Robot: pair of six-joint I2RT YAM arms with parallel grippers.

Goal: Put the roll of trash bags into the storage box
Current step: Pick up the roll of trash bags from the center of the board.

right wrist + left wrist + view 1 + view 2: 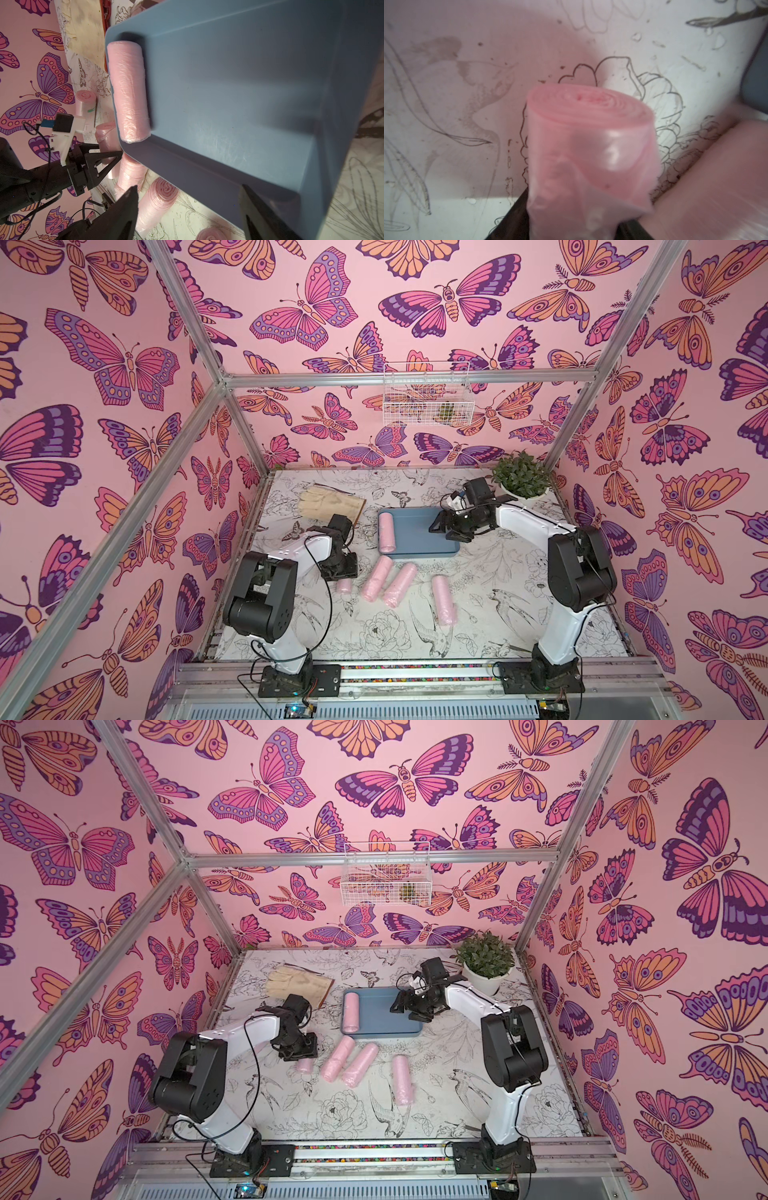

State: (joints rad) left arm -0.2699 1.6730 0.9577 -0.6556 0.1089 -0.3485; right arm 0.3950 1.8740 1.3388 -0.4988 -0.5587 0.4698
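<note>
The left arm (291, 556) and right arm (532, 516) have white shells, chunky black joints, looping black cables (331, 601) and black base plates (299, 681).

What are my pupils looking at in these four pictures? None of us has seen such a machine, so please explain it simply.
This is a robot with two arms, each ending in a two-fingered gripper. Two pictures look down on the whole scene from above; two come from cameras on the arms' wrists. On the table lie a blue-grey storage box with one pink roll of trash bags inside, four loose rolls, beige gloves and a potted plant; a wire basket hangs on the wall. The left gripper is closed on a sixth roll, shown close up in its wrist view. The right gripper is open and empty at the box's edge.
</note>
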